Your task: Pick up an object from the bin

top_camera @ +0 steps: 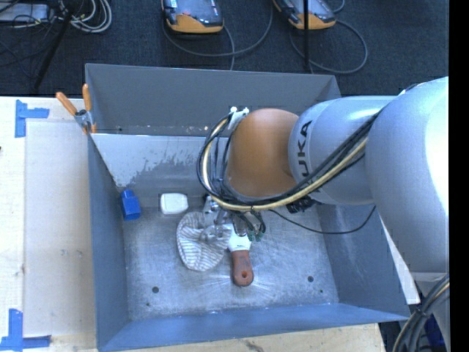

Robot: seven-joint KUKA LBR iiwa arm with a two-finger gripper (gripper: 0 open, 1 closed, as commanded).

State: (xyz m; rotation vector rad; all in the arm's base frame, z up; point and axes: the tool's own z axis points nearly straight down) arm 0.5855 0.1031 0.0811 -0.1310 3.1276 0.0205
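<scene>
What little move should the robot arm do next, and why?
Probably ease straight down a little onto the mesh thing beside the brown-handled scraper. The gripper is low in the bin, right above the mesh thing's upper right edge. The blue block and white block lie apart on the view's left, so nothing is in the way.

Silver-grey arm (pixel 381 152) lettered KUKA, rounded orange wrist cover (pixel 260 152), looped black and yellow cables (pixel 211 160).

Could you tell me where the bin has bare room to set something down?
Bare: the bin floor front-left, below the blue block and white block, and front-right beside the brown handle. Crowded: the middle, around the gripper and mesh thing.
</scene>
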